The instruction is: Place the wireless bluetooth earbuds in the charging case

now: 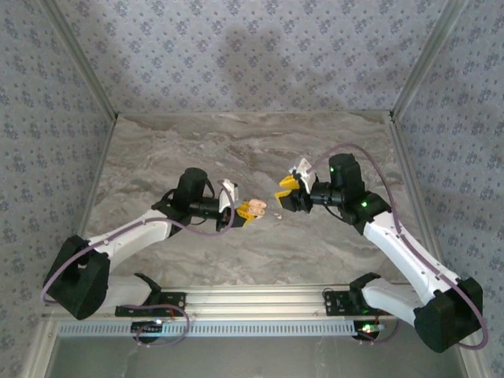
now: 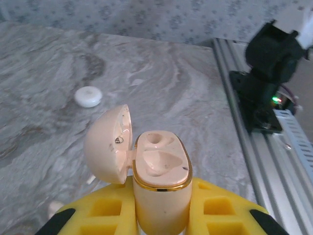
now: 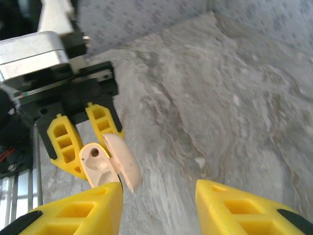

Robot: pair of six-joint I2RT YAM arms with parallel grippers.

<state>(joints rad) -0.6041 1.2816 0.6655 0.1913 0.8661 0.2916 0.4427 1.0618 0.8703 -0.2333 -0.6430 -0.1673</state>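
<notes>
Left wrist, charging case (image 2: 161, 169) lengthwise in left gripper (image 2: 164, 208), seemingly mouth-outward

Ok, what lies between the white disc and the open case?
Nothing but bare table: in the left wrist view, no object sits between the white disc and the case.

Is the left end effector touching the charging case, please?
Touching. In the left wrist view, the left end effector clamps the charging case between its yellow fingers.
</notes>
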